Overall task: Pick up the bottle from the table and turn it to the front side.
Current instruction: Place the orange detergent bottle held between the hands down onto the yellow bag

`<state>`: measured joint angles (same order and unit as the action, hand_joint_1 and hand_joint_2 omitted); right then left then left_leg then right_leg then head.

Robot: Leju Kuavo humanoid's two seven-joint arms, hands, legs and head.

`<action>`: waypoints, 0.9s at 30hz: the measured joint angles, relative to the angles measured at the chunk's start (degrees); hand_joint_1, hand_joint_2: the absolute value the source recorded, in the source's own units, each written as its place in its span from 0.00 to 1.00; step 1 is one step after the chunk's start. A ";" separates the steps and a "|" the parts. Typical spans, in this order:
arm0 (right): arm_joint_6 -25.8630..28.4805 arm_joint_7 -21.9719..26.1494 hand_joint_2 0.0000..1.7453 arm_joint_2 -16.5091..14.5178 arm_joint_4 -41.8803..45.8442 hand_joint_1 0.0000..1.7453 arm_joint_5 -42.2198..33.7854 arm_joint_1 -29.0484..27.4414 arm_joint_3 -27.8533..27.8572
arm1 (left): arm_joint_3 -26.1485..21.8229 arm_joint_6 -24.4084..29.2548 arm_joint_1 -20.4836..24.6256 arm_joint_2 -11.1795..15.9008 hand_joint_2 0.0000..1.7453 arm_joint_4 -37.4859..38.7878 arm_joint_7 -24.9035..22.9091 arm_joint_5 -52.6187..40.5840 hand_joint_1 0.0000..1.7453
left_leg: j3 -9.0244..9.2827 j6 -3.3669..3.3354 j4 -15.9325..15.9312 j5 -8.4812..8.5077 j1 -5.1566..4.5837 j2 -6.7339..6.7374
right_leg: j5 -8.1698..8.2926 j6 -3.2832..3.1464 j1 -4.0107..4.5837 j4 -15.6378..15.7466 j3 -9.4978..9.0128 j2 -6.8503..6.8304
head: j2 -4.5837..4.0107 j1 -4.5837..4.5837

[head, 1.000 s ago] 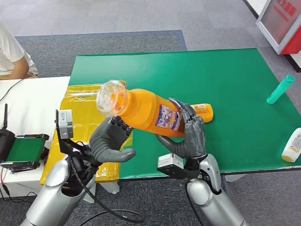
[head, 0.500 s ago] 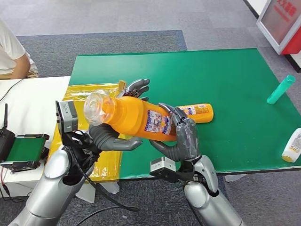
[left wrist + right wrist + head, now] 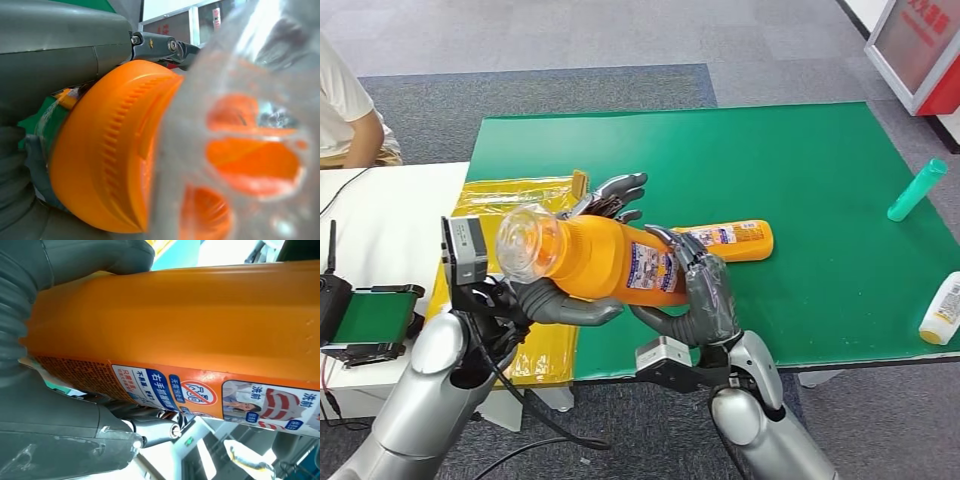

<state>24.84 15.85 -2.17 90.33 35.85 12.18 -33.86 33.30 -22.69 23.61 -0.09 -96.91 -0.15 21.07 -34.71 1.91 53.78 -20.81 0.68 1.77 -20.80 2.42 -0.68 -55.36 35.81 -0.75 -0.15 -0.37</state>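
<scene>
I hold an orange bottle [image 3: 614, 258] with a clear cap [image 3: 522, 243] on its side above the table's front edge, cap toward my left. My right hand [image 3: 701, 295] grips its base end, fingers wrapped over the label. My left hand [image 3: 569, 300] cups the neck end: the thumb lies under the bottle and the fingers [image 3: 610, 195] stretch out straight behind it, uncurled. The left wrist view shows the orange shoulder [image 3: 113, 150] and clear cap [image 3: 245, 125] close against the hand. In the right wrist view the labelled body [image 3: 188, 315] sits in my right hand [image 3: 56, 425].
A second orange bottle [image 3: 739, 238] lies on the green mat [image 3: 788, 150] behind my right hand. A teal bottle [image 3: 916, 190] and a white bottle [image 3: 943, 310] lie at the right edge. A yellow bag [image 3: 482, 200] sits left; a person's arm [image 3: 350, 130] is at far left.
My left hand has come up from below and beside the bottle to cup its neck, fingers now behind it. The bottle has shifted left and lower with my right hand.
</scene>
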 joint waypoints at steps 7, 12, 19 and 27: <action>-1.40 0.00 1.00 0.32 0.99 1.00 -0.27 -0.47 -0.04 | 0.08 -1.33 0.42 0.85 1.00 0.02 0.14 0.02 1.00 | 0.00 0.00 0.00 0.00 0.00 0.00 | 0.00 0.00 0.00 0.00 0.00 0.00 | 0.00 0.01; -1.43 -0.01 1.00 0.61 1.29 1.00 -0.15 -0.83 -0.04 | 0.17 -1.67 0.44 1.26 1.00 0.02 0.34 -0.63 1.00 | 0.00 0.00 0.00 0.00 0.00 0.00 | 0.00 0.00 0.00 0.00 0.00 0.00 | 0.00 0.00; -1.49 0.36 1.00 0.93 1.43 1.00 -0.80 -1.30 -0.03 | 0.49 -1.69 0.32 1.44 1.00 0.02 0.98 -1.92 1.00 | 0.00 0.00 0.00 0.00 0.00 0.00 | 0.00 0.00 0.00 0.00 0.00 0.00 | 0.00 0.00; -1.53 1.16 1.00 0.97 1.54 0.08 -1.82 -1.70 0.09 | 0.60 -1.35 -0.07 1.50 1.00 0.02 1.61 -1.12 1.00 | 0.00 0.00 0.00 0.00 0.00 0.00 | 0.00 0.00 0.00 0.00 -0.01 0.00 | 0.00 0.00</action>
<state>23.31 17.02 -1.20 91.87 34.02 10.48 -33.76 33.90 -24.04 23.55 1.41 -96.90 1.45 19.95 -34.71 1.91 53.78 -20.81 0.68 1.77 -20.80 2.42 -0.68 -55.36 35.80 -0.75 -0.15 -0.37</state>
